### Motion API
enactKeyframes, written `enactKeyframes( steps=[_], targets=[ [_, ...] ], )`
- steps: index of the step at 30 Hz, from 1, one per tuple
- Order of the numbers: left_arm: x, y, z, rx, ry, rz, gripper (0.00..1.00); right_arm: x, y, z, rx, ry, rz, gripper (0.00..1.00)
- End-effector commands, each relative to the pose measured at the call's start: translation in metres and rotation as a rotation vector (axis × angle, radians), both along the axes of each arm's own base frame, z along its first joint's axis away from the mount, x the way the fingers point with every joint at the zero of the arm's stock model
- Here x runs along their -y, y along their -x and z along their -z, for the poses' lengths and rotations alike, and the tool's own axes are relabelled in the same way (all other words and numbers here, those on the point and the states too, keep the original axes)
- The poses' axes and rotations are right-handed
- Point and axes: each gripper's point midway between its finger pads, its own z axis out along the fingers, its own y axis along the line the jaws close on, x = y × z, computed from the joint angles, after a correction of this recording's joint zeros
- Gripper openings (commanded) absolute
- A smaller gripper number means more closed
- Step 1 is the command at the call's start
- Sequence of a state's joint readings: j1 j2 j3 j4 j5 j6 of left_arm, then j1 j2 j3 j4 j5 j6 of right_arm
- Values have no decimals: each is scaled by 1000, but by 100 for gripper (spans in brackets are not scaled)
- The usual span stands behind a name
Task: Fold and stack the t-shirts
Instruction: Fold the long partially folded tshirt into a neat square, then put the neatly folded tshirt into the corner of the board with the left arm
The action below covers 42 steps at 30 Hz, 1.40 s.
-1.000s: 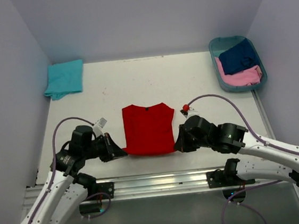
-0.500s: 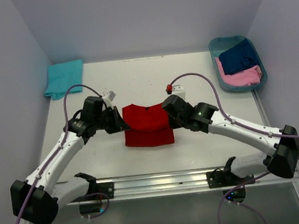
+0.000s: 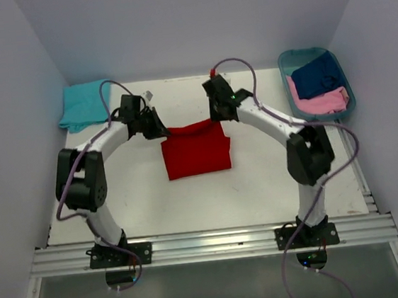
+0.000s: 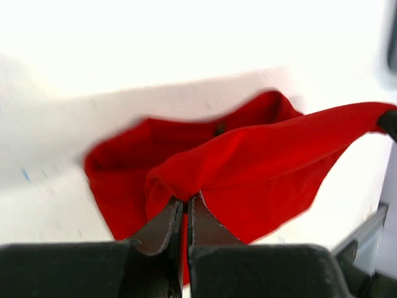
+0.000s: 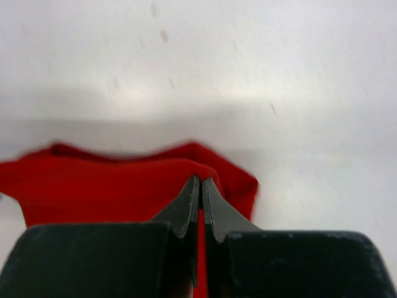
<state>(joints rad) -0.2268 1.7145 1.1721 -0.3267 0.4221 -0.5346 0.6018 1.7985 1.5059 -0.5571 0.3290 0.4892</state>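
- left gripper (image 3: pixel 158 127): jaws pressed together on the left end of the raised edge of the red t-shirt (image 3: pixel 196 155) — wrist view shows the cloth pinched right at the tips
- right gripper (image 3: pixel 218 115): also clamped tight, pinching the right end of that same edge; red cloth sits between the tips in its wrist view
- red t-shirt: mid-table, near part lying flat on the white table (image 3: pixel 260 185), top layer lifted off the surface and strung between the two grippers over the far part, sagging a little in the middle
- both arms reach well out over the table, one on each side of the shirt
- turquoise t-shirt (image 3: pixel 84 104): folded, far-left corner of the table, well apart from the red one
- teal oval basket (image 3: pixel 286 60): far-right corner — holds the navy t-shirt (image 3: pixel 317 74) at its far end and the pink t-shirt (image 3: pixel 320 102) at its near end, both loosely bunched, touching each other
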Motion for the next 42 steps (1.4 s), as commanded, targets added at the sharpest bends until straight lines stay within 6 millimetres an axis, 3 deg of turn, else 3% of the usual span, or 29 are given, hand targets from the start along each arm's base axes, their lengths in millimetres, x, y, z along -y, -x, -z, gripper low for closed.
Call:
enactKeyframes(
  steps=[1, 2, 3, 4, 5, 6, 7, 9, 11, 12, 13, 14, 17, 20, 21, 22, 23, 24, 25, 27, 32, 37, 42],
  targets=[
    [-12, -84, -13, 148, 14, -79, 0, -29, -93, -11, 96, -67, -9, 0],
    [-14, -94, -17, 164, 30, -93, 0, -29, -99, 30, 8, -6, -10, 27],
    [-13, -102, -19, 178, 35, -106, 0, -32, -106, 31, 5, 11, -6, 39],
    [-12, -110, -35, 213, 43, -108, 14, -32, -112, 26, 18, 15, 11, 52],
    [-14, -113, -41, 227, 37, -118, 37, -31, -117, 7, 66, -9, 31, 67],
    [-17, -113, -56, 259, 23, -126, 97, -31, -116, -3, 100, -28, 35, 91],
    [-20, -113, -63, 279, 11, -137, 100, -23, -103, 17, 78, -13, 35, 97],
    [-25, -108, -80, 319, -2, -141, 100, -21, -101, -22, 184, -76, 35, 99],
    [-26, -104, -92, 349, 1, -144, 100, -12, -91, -24, 184, -56, 38, 99],
    [-28, -97, -100, 367, 4, -146, 100, -8, -86, -39, 209, -66, 39, 99],
    [-27, -94, -103, 374, 10, -141, 100, -3, -78, -34, 197, -54, 39, 99],
    [-27, -90, -104, 372, 14, -136, 100, -2, -77, -40, 222, -67, 40, 99],
    [-27, -71, -90, 304, 10, -124, 100, 2, -67, -47, 234, -74, 17, 99],
    [-31, -45, -59, 201, -11, -130, 100, 0, -67, -37, 192, -52, -15, 99],
    [-33, -38, -55, 185, -10, -136, 100, 0, -68, -35, 176, -53, -20, 99],
    [-36, -26, -35, 139, -28, -146, 100, -6, -71, -27, 146, -70, -35, 91],
    [-38, -20, -28, 127, -31, -150, 100, -6, -69, -21, 116, -79, -46, 78],
    [-39, -11, -16, 114, -28, -160, 100, -10, -70, -17, 100, -93, -62, 20],
    [-42, -8, -9, 109, -34, -172, 100, -18, -69, -16, 83, -129, -87, 0],
    [-42, -2, 2, 115, -23, -180, 100, -32, -65, -7, 53, -182, -140, 0],
    [-40, -4, 7, 152, 72, -196, 100, -63, -53, 19, -42, -307, -243, 0],
    [-47, -6, 31, 100, 69, -230, 100, -70, -48, 57, -134, -317, -254, 0],
    [-36, -8, 60, 12, 133, -225, 100, -70, -43, 97, -208, -301, -240, 0]
  ],
)
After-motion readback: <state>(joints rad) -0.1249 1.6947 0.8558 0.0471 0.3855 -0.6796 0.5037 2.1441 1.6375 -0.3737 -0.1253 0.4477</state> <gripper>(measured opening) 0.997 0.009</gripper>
